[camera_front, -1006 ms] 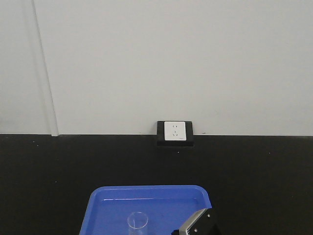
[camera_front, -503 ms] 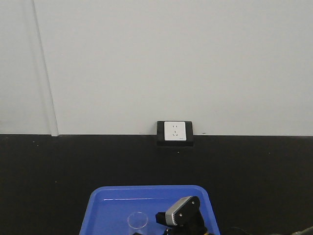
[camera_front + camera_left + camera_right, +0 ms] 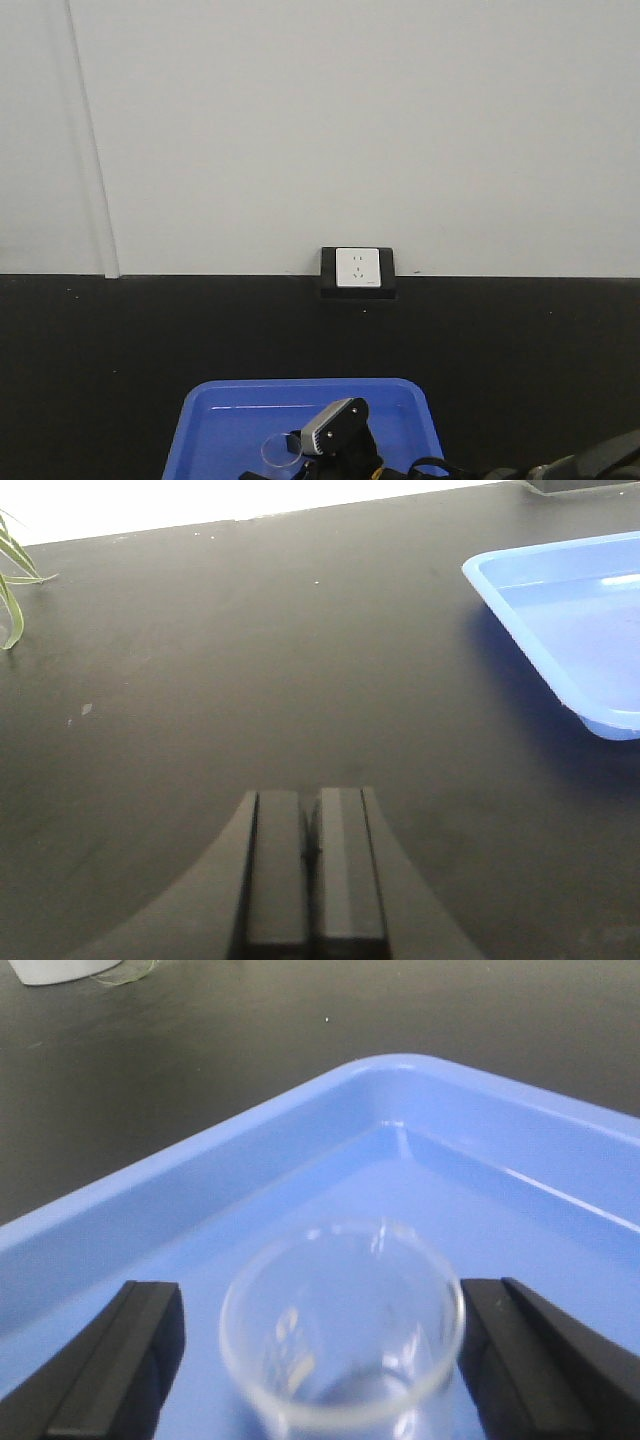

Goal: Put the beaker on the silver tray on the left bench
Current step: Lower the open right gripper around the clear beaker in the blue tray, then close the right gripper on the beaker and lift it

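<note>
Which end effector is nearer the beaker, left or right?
Right. The right end effector straddles the beaker in the blue tray; the left end effector, shut, is over the bench outside the tray.

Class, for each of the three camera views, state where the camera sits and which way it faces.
Front view: above the arms, facing the wall socket over the bench; the right arm shows low.
Left wrist: behind the shut left gripper, looking along the bench.
Right wrist: behind the open right gripper, either side of the beaker.
All three share the blue tray.
</note>
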